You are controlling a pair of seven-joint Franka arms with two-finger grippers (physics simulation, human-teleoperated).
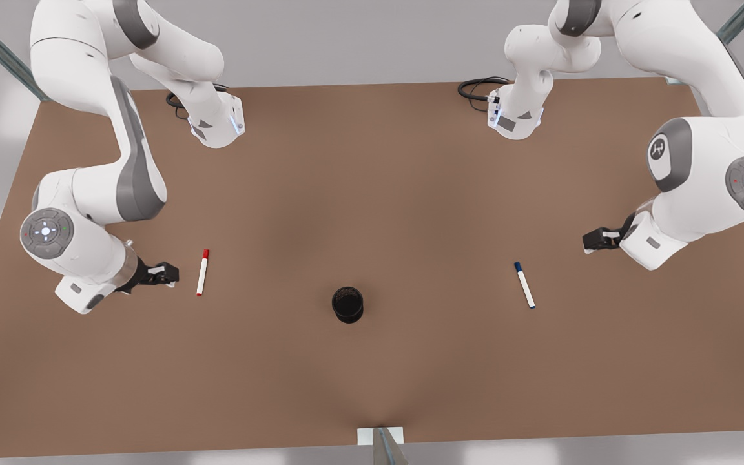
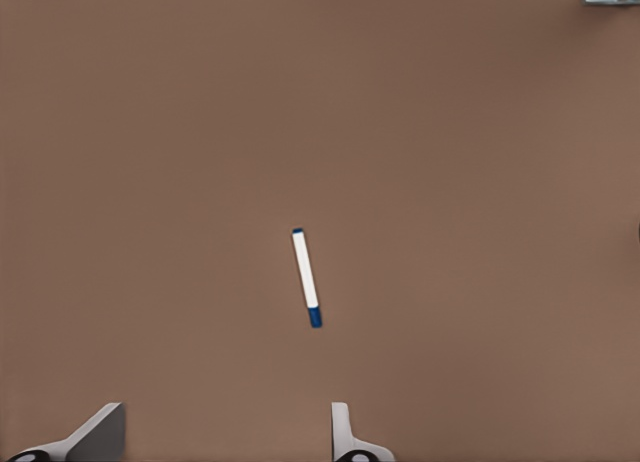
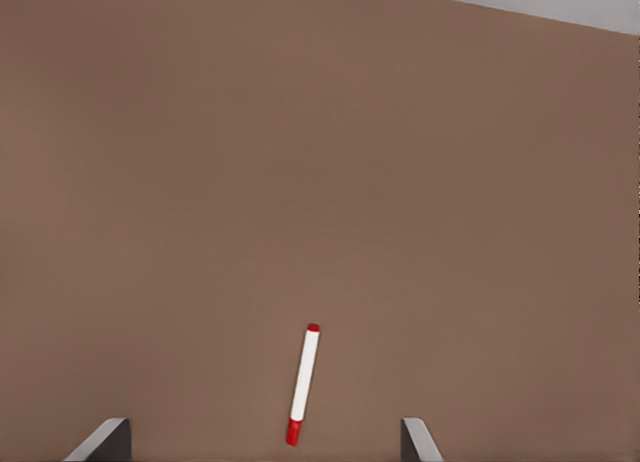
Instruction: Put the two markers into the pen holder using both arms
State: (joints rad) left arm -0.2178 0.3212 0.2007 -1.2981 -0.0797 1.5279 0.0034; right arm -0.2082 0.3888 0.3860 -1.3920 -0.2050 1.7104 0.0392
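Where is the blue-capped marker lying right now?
The blue-capped marker lies flat on the table, on the front view's right, apart from the pen holder and short of the open left tool.

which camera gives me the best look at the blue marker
The left wrist view: the blue marker lies mid-picture on the bare table, its whole length plain, ahead of the open left gripper. The front view shows it smaller, at that view's right, beside the pen holder. The right wrist view looks at the red marker instead.
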